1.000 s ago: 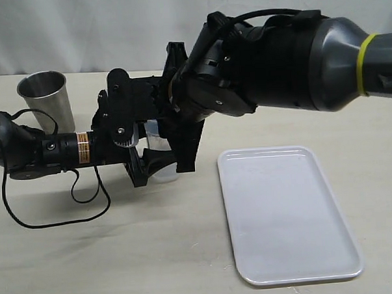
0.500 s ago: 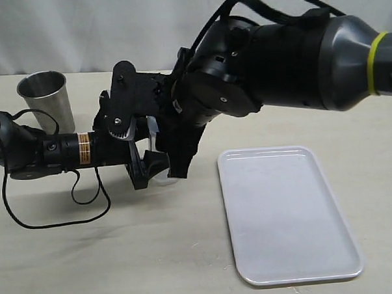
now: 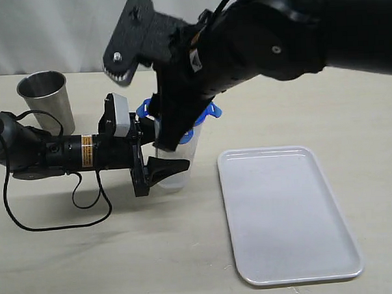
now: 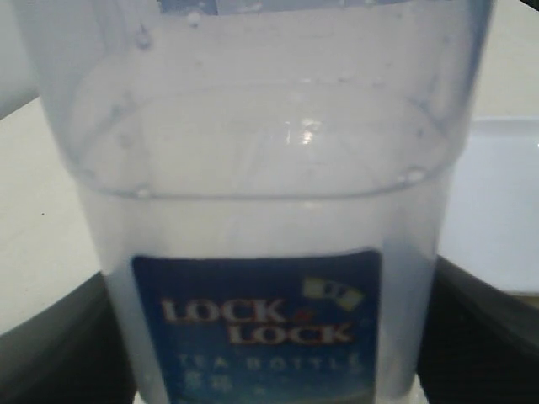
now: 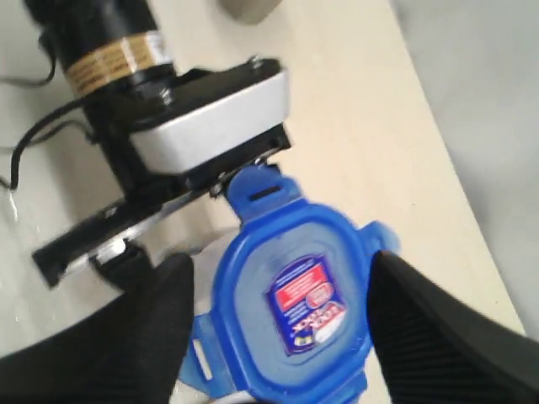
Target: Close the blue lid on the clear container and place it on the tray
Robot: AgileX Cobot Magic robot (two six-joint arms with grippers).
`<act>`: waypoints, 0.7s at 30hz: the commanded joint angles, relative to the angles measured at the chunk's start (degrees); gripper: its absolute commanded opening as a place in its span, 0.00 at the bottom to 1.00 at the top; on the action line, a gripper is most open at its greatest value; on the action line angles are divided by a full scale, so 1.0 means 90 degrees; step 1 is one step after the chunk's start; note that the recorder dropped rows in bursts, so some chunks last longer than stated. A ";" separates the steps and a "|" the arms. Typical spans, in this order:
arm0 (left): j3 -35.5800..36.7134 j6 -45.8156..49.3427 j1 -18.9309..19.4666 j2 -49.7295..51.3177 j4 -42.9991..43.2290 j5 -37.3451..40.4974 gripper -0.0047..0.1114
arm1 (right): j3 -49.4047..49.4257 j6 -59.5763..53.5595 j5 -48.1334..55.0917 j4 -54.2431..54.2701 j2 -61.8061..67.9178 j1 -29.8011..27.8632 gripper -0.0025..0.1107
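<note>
Nearby, steel cup (image 3: 45,95), arm (image 3: 243,41) masking clear container (image 3: 191,150)

The clear container (image 4: 261,202) fills the view, its blue label (image 4: 257,324) facing the camera. Dark fingers (image 4: 50,353) flank its base, apparently touching it. The tray (image 4: 497,202) lies beyond.

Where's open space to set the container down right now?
The tray is bare across its whole floor. So is the near table, between the cable loop and the tray's left rim. Crowded: around the clear container, held in the left gripper jaws, with the right gripper open above the blue lid, and the steel cup at back left.
</note>
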 commanded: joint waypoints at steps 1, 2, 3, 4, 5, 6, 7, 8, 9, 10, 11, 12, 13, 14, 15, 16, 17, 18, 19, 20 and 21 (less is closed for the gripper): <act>0.0005 0.0005 -0.0010 -0.0097 -0.0132 -0.0208 0.04 | -0.0244 0.2926 -0.0444 -0.0318 -0.0289 -0.0484 0.52; 0.0005 0.0005 -0.0010 -0.0097 -0.0132 -0.0208 0.04 | -0.0341 0.3163 -0.0331 -0.0246 -0.0289 -0.0588 0.51; 0.0005 -0.0006 -0.0010 -0.0097 -0.0129 -0.0208 0.04 | -0.0466 0.3364 0.0021 0.0002 -0.0257 -0.0797 0.47; 0.0005 -0.0038 -0.0010 -0.0097 -0.0129 -0.0208 0.04 | -0.0604 0.3338 0.0416 0.0313 -0.0205 -0.0977 0.43; 0.0005 -0.0064 -0.0010 -0.0097 -0.0147 -0.0208 0.04 | -0.0720 0.3268 0.0734 0.0564 -0.0162 -0.1125 0.41; 0.0005 -0.0089 -0.0010 -0.0097 -0.0163 -0.0208 0.04 | -0.0805 0.3011 0.1065 0.0887 -0.0092 -0.1301 0.39; 0.0005 -0.0089 -0.0010 -0.0097 -0.0163 -0.0208 0.04 | -0.0865 0.2685 0.1322 0.1267 -0.0032 -0.1494 0.39; 0.0005 -0.0089 -0.0010 -0.0097 -0.0163 -0.0208 0.04 | -0.0895 0.2387 0.1531 0.1711 0.0041 -0.1687 0.39; 0.0005 -0.0089 -0.0010 -0.0097 -0.0163 -0.0208 0.04 | -0.0936 0.2043 0.1695 0.2214 0.0115 -0.1878 0.41; 0.0005 -0.0089 -0.0010 -0.0097 -0.0163 -0.0208 0.04 | -0.0936 0.1642 0.1831 0.2765 0.0185 -0.2057 0.42; 0.0005 -0.0089 -0.0010 -0.0097 -0.0163 -0.0208 0.04 | -0.0948 0.1332 0.1911 0.3196 0.0245 -0.2192 0.44; 0.0005 -0.0089 -0.0010 -0.0097 -0.0163 -0.0208 0.04 | -0.0948 0.1008 0.1977 0.3713 0.0312 -0.2339 0.46; 0.0005 -0.0089 -0.0010 -0.0097 -0.0163 -0.0208 0.04 | -0.0948 0.0751 0.1994 0.4158 0.0370 -0.2462 0.48; 0.0005 -0.0089 -0.0010 -0.0097 -0.0163 -0.0208 0.04 | -0.0948 0.0622 0.1994 0.4440 0.0422 -0.2538 0.48; 0.0005 -0.0089 -0.0010 -0.0097 -0.0148 -0.0208 0.04 | -0.0948 0.0532 0.1994 0.4673 0.0472 -0.2593 0.49; 0.0005 -0.0089 -0.0010 -0.0097 -0.0148 -0.0208 0.04 | -0.0948 0.0508 0.1962 0.4774 0.0526 -0.2606 0.49; 0.0005 -0.0089 -0.0010 -0.0097 -0.0148 -0.0208 0.04 | -0.0948 0.0508 0.1950 0.4787 0.0586 -0.2606 0.49; 0.0005 -0.0089 -0.0010 -0.0097 -0.0148 -0.0208 0.04 | -0.0948 0.0508 0.1935 0.4787 0.0644 -0.2606 0.49; 0.0005 -0.0089 -0.0010 -0.0097 -0.0148 -0.0208 0.04 | -0.0948 0.0508 0.1951 0.4814 0.0703 -0.2592 0.49; 0.0005 -0.0089 -0.0010 -0.0097 -0.0148 -0.0208 0.04 | -0.0948 0.0508 0.1989 0.4874 0.0775 -0.2592 0.49; 0.0005 -0.0089 -0.0010 -0.0097 -0.0148 -0.0208 0.04 | -0.0948 0.0485 0.2038 0.4927 0.0848 -0.2592 0.49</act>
